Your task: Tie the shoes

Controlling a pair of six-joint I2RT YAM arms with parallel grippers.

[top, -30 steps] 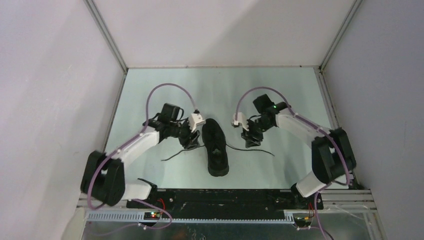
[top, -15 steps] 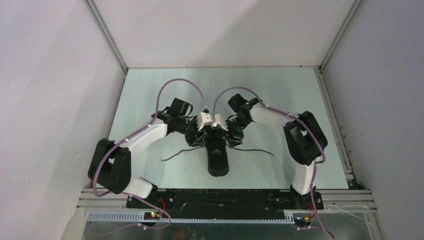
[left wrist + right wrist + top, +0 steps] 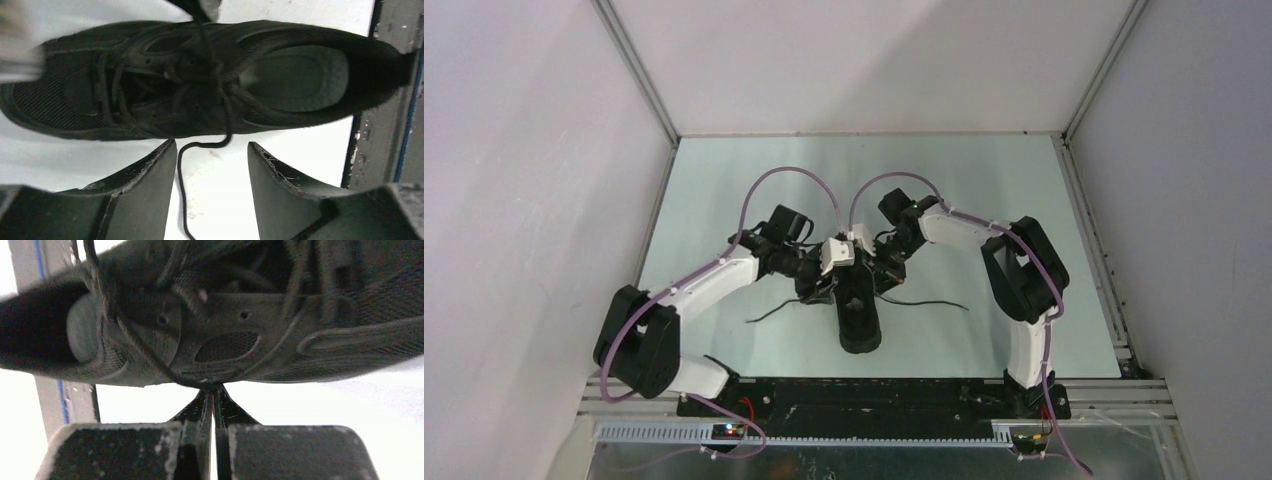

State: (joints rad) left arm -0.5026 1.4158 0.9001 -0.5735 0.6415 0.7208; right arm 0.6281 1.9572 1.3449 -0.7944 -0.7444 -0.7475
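At the near edge, a long black mounting bar (image 3: 874,395) carries both arm bases. Just beyond it, the all-black low-top lace-up sneaker (image 3: 861,322) lies at the middle of the pale green tabletop (image 3: 724,190), with its heel toward the bases and its toe pointing away. The thin black left lace (image 3: 772,311) trails loose over the table on the sneaker's left side. The thin black right lace (image 3: 936,302) trails over the table on its right.

Farther along, the two black grippers meet over the front half of the sneaker. The left gripper (image 3: 211,145) hovers beside the sneaker's left flank with its fingers (image 3: 150,172) apart, and the left lace runs along the table through the gap between them. The right gripper (image 3: 213,390) sits against the opposite flank. Its fingers are pressed together, pinching the right lace where the strand comes down off the upper. Beyond the arms, bare tabletop reaches the plain white enclosure walls (image 3: 864,60).
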